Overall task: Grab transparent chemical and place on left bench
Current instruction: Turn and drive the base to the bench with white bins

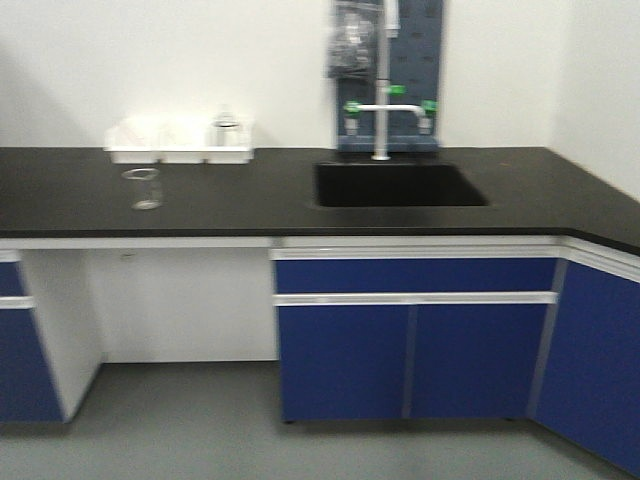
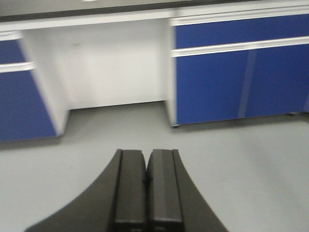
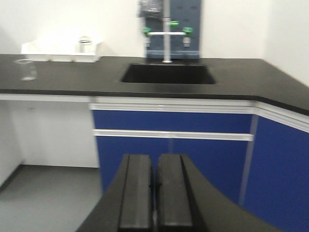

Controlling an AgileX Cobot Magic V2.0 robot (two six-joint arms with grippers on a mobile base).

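- Beaker (image 1: 143, 188) stands upright on the desk (image 1: 250, 195), just in front of a white tray (image 1: 180, 145), well left of the sink (image 1: 395, 185).
- Left end effector (image 2: 146, 181): closed, holding nothing.
- Right end effector (image 3: 155, 186): closed, holding nothing.

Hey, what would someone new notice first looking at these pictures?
A long black countertop over blue cabinets, with a dark sink under a green-handled tap. Left of the sink, a small clear beaker stands alone in front of a white tray. The left gripper and right gripper are both shut, away from the countertop.
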